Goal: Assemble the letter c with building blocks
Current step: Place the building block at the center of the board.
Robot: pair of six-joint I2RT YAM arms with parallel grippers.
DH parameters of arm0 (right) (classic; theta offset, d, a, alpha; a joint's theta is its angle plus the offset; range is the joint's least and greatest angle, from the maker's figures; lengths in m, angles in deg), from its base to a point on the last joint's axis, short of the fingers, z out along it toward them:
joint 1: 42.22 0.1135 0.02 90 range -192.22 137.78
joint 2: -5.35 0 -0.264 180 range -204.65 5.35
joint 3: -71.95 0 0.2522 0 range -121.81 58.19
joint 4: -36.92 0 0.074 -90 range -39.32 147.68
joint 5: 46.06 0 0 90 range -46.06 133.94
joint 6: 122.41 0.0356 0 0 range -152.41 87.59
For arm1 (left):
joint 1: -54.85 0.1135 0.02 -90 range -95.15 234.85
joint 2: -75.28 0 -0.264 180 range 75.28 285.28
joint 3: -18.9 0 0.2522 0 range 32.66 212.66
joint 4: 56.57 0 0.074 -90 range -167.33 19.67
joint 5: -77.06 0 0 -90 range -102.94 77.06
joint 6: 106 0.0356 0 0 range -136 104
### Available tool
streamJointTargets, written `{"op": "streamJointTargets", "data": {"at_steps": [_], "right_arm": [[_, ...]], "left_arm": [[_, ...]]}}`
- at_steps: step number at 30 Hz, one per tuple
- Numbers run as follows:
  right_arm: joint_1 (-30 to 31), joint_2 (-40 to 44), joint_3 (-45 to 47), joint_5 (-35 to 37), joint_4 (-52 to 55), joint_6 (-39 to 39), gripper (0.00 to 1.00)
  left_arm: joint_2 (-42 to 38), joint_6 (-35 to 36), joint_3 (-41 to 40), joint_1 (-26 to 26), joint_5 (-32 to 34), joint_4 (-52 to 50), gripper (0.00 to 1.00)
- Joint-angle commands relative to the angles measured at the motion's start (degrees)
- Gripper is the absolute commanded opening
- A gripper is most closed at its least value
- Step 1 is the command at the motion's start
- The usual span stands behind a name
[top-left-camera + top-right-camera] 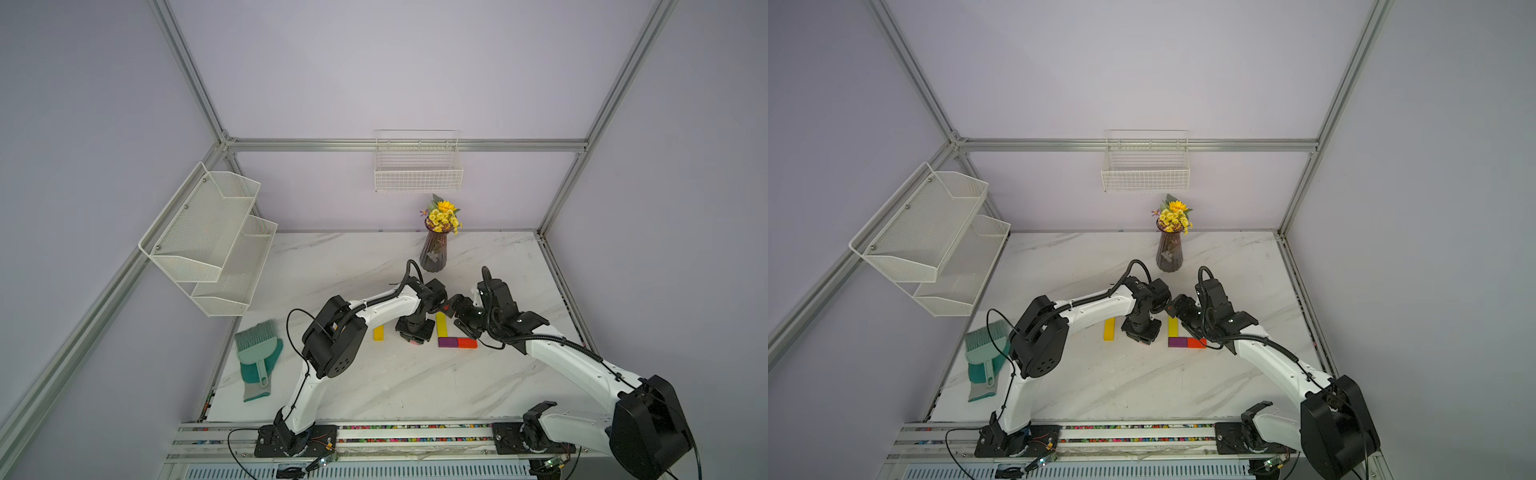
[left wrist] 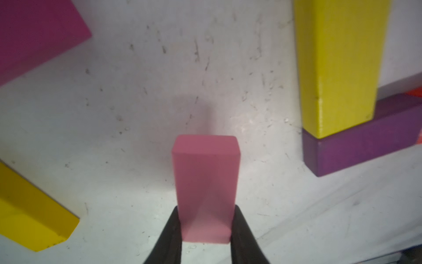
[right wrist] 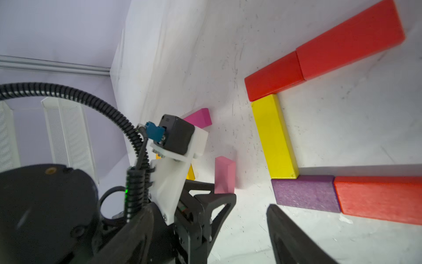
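Note:
My left gripper [image 2: 206, 220] is shut on a pink block [image 2: 205, 180] just above the marble table [image 1: 374, 386]. To one side of it, building blocks lie flat in a C: two red blocks [image 3: 324, 52], a long yellow block [image 3: 275, 137], a purple block [image 3: 306, 193] and an orange-red block [image 3: 379, 198]. A magenta block [image 3: 198, 117] and a second yellow block [image 1: 378, 332] lie loose. My right gripper [image 1: 462, 318] hovers open over the C, nothing between its fingers [image 3: 285, 230]. In both top views it hides the red blocks.
A dark vase of yellow flowers [image 1: 434, 249] stands just behind the two grippers. A teal brush, dustpan and glove [image 1: 257, 361] lie at the table's left edge. A wire basket [image 1: 417, 170] and a mesh shelf [image 1: 212, 241] hang on the walls.

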Motion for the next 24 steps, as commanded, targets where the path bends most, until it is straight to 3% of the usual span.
{"op": "streamJointTargets", "data": {"at_steps": [1, 5, 7, 14, 18, 24], "right_arm": [[-0.42, 1.47, -0.38, -0.88, 1.81, -2.27, 0.80], [-0.65, 1.78, -0.72, -1.23, 2.53, -3.01, 0.80], [-0.63, 1.92, -0.98, -1.47, 2.99, -3.46, 0.80], [-0.63, 2.88, -1.56, -2.12, 4.84, -5.16, 0.80], [-0.61, 3.08, -1.28, -2.08, 5.23, -6.98, 0.80], [2.17, 3.63, 0.78, -0.44, 0.70, -1.72, 0.79]], "left_arm": [[-1.47, -2.10, -1.69, 0.19, 2.75, 1.21, 0.00], [-1.13, -2.54, -4.31, 0.27, 3.54, 1.98, 0.02], [-1.20, -3.00, -5.22, 0.28, 3.73, 2.21, 0.08], [-4.59, -4.71, -6.82, 0.37, 3.32, 3.52, 0.64], [-8.16, -5.73, -7.08, 0.71, 2.64, 3.87, 0.80], [-15.49, -6.38, -7.11, 3.64, 0.05, 4.57, 0.92]]}}
